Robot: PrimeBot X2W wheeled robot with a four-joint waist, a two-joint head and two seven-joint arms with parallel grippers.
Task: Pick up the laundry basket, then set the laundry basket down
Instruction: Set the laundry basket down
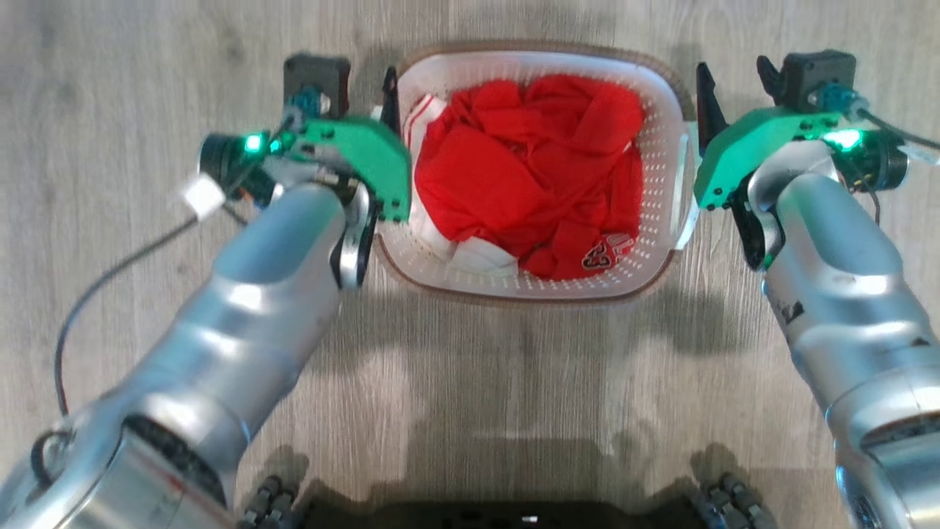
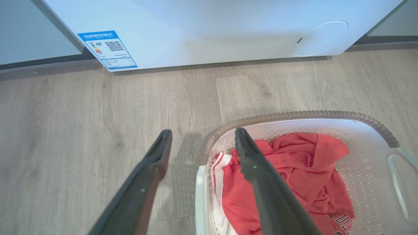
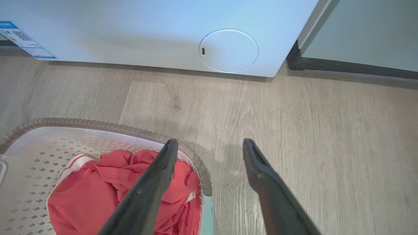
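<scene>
- The laundry basket (image 1: 657, 184) sits on the wood floor (image 1: 147, 73), right in front of the robot and between its two arms.
- Red clothes (image 1: 514, 169) fill most of the basket, with a bit of white cloth at the side near the left arm.
- The brown rim goes round the top except at the handles on the two sides, and the clothes stay below it.
- The left hand (image 2: 203, 132) is open wide and holds nothing. One finger (image 2: 143, 186) is out over the floor. The other finger (image 2: 264, 186) is in over the clothes. The basket's side edge lies between them.
- The right hand (image 3: 210, 142) is open wide too, with nothing in it. One finger (image 3: 143, 195) is over the clothes and one finger (image 3: 274, 195) is over bare floor, with the rim between them.
- A white handle (image 1: 687, 191) sticks out from the basket's side, next to the right hand.
- On both outer sides of the basket the floor is bare, so there is room there.
- Past the far edge of the basket there is a stretch of bare floor, and then a big white machine (image 2: 209, 29) stands across the way like a wall.
- The machine has a blue label (image 2: 107, 49) at one low corner and a round cover (image 3: 228, 50) near the other.
- Beside the machine a dark strip (image 3: 352, 65) runs along the bottom of the wall.
- A thin dark cable (image 1: 110, 275) hangs in a loop off the left arm, over the floor and away from the basket.
</scene>
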